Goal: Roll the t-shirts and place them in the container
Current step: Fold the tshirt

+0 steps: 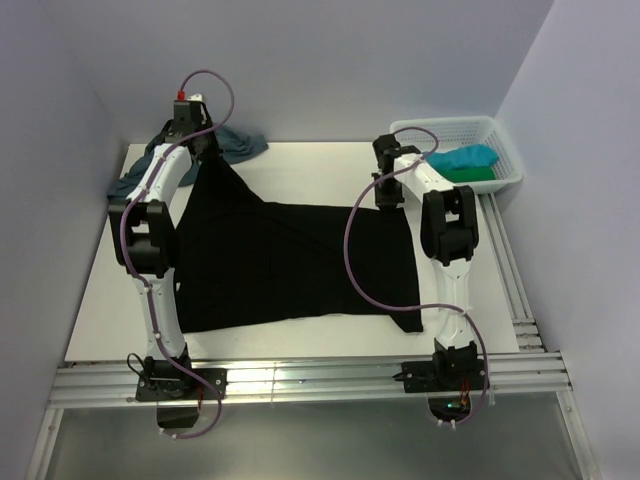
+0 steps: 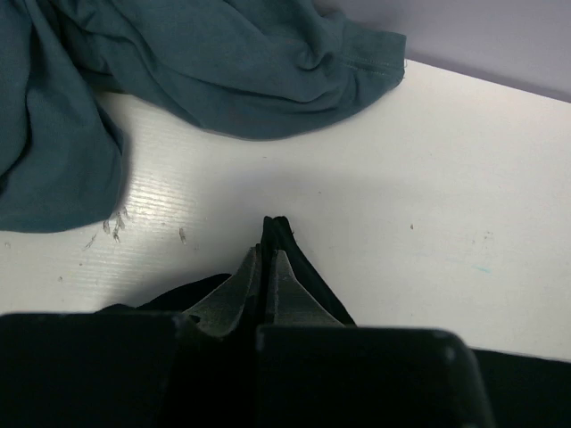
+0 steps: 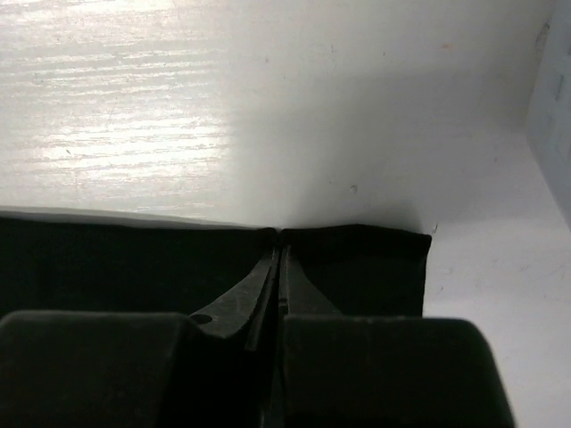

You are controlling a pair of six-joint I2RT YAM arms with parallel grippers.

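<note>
Centrally on the white counter (image 1: 320,170), a black t-shirt (image 1: 290,265) spread flat. Pinched tight on its far left corner, drawn into a peak, the left gripper (image 2: 268,259); clamped shut on its far right edge, the right gripper (image 3: 278,263). Beyond the left gripper, a crumpled grey-teal t-shirt (image 2: 223,62). Far right, a turquoise t-shirt (image 1: 468,157) and a green t-shirt (image 1: 470,176) inside a white basket (image 1: 507,150).

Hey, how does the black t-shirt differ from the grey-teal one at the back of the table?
The black t-shirt lies spread out across the middle of the table; the grey-teal t-shirt sits crumpled at the far left corner. The black t-shirt is pinched by the left gripper and right gripper; the grey-teal one is untouched. Both are unrolled cloth.
</note>
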